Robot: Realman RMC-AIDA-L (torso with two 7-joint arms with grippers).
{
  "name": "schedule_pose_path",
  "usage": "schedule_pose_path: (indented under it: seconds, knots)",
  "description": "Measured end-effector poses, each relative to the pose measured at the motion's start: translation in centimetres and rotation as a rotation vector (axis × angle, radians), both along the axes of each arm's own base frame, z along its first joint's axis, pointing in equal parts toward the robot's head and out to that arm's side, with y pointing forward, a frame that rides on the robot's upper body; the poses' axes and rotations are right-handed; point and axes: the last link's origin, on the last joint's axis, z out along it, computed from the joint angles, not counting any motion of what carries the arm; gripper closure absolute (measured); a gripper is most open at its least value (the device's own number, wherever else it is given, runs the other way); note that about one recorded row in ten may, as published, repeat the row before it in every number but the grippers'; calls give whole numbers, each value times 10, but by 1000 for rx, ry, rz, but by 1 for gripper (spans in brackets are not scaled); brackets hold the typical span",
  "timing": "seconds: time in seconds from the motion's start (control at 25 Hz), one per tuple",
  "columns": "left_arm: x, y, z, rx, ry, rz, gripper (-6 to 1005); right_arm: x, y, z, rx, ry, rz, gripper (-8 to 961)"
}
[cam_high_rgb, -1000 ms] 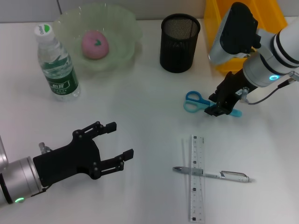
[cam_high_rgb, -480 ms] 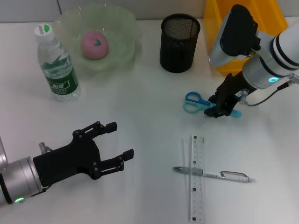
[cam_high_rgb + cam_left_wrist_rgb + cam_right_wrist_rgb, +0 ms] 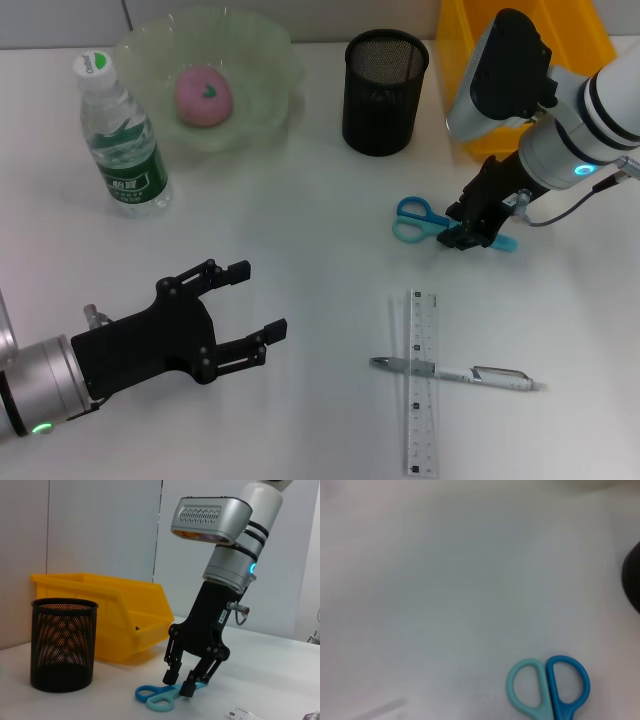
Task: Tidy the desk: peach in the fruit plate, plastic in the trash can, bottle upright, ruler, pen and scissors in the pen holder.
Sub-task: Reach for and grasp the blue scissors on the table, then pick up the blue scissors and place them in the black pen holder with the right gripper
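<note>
The blue and teal scissors [image 3: 418, 219] [image 3: 157, 698] [image 3: 549, 685] lie flat on the table. My right gripper [image 3: 468, 236] [image 3: 181, 682] stands over their blades, fingertips pinched on them. Nearer the front, the clear ruler [image 3: 422, 385] lies with the pen [image 3: 460, 374] across it. The black mesh pen holder [image 3: 385, 92] [image 3: 62, 650] stands at the back. A pink peach [image 3: 203, 96] rests in the green fruit plate [image 3: 262, 55], and the bottle [image 3: 120, 140] stands upright beside it. My left gripper [image 3: 255, 305] hovers open at the front left. Some plastic shows.
A yellow bin [image 3: 560, 30] [image 3: 125, 615], the trash can, sits at the back right behind my right arm. Bare white table lies between the two grippers.
The right gripper closed very slightly over the scissors. The left arm and all objects stayed where they were.
</note>
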Motion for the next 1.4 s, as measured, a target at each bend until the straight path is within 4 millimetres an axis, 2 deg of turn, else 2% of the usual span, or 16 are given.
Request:
schedule_pose_path:
  seconds: [1.4]
  knots:
    - [2, 3, 1, 0, -8, 0, 167, 5, 0, 1, 9, 1, -15, 685]
